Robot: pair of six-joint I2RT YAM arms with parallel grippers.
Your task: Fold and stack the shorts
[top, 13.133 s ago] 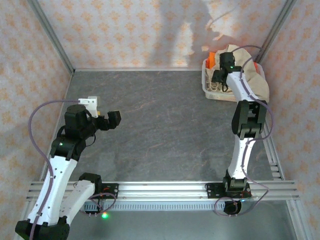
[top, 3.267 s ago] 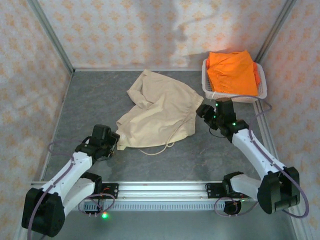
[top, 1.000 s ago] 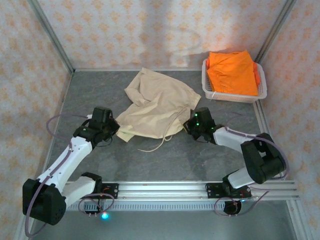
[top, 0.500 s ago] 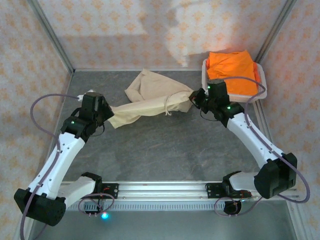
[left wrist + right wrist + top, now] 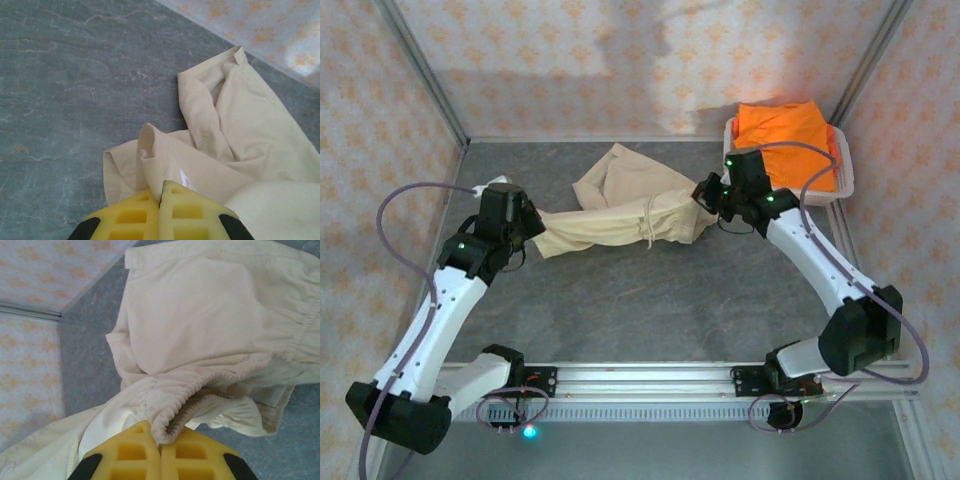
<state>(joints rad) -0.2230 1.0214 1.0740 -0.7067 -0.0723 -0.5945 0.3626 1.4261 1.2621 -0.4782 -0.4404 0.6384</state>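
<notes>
Left claw [image 5: 161, 194] and right claw [image 5: 161, 441] clamp edges of beige shorts [image 5: 620, 215] over bare table [image 5: 670, 310].

Thirteen seconds before, the beige shorts [image 5: 620, 212] lay over the orange shorts [image 5: 785, 140] in the white basket [image 5: 843, 180]; they were since moved out and spread on the table [image 5: 670, 300]. The left gripper [image 5: 532, 230] and right gripper [image 5: 705, 191] dropped to opposite edges, clamped them, then rose apart, drawing the flat spread into a stretched band.
</notes>
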